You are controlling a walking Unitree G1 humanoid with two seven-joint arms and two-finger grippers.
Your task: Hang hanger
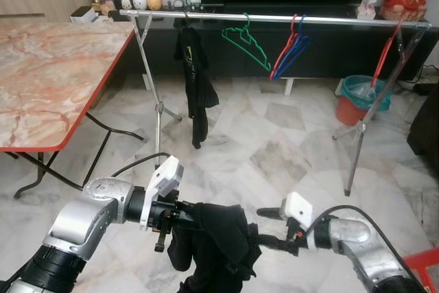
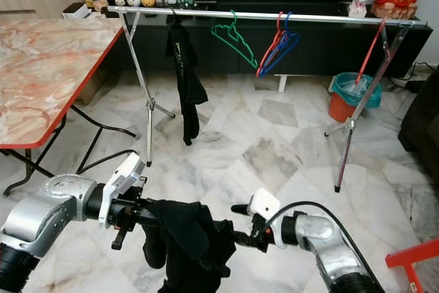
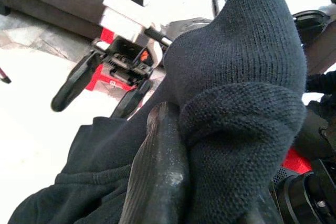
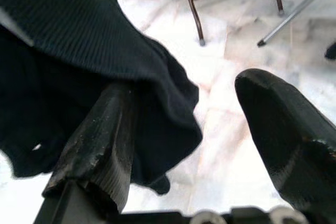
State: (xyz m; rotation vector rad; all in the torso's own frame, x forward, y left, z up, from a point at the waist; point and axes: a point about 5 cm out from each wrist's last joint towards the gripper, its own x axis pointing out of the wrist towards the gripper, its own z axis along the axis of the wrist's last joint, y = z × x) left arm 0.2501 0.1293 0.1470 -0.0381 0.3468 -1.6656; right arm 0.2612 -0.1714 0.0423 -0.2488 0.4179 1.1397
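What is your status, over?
Left gripper shut on black garment. Right gripper open, one finger under cloth. Clothes rail ahead; floor between bare.

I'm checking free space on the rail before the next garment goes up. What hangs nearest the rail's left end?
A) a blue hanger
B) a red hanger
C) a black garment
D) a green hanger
C: the black garment hangs nearest the left end of the rail; the green hanger and the red and blue hangers hang farther right.

You see two silver arms with black joint rings, a white camera block [image 1: 163,178] on each wrist, a black cable [image 1: 346,212] looping over the right forearm, and ribbed black fingers [image 4: 97,145].
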